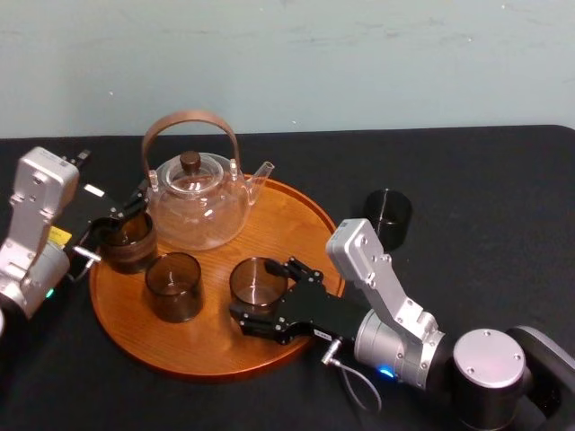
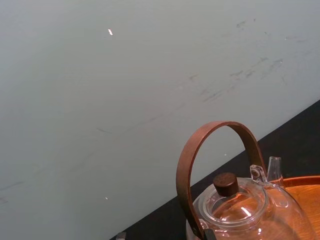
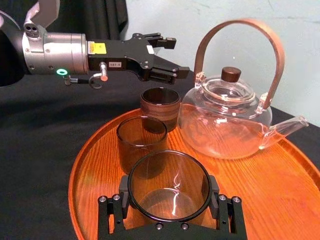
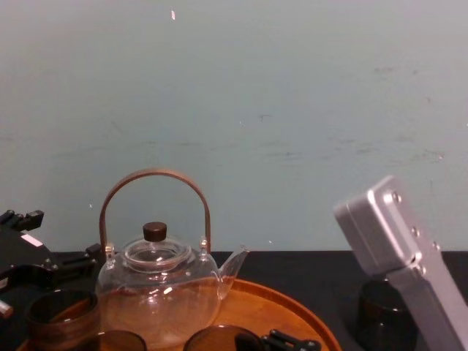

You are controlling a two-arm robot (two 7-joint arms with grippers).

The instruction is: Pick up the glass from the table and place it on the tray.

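Right claw (image 1: 254, 290) clasps one glass (image 3: 168, 172) of three on the tray (image 1: 296, 224); left claw (image 3: 175, 56) hangs released over another.

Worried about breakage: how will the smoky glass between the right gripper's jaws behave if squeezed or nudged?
The glass looks thin-walled and smooth, so it is probably fragile and slippery. Short, wide and straight-sided, it seems unlikely to tip, but would likely roll on its side.

Head view down over the tray (image 1: 292, 224), chest view low, wrist views close; teapot (image 1: 198, 202) common to all.
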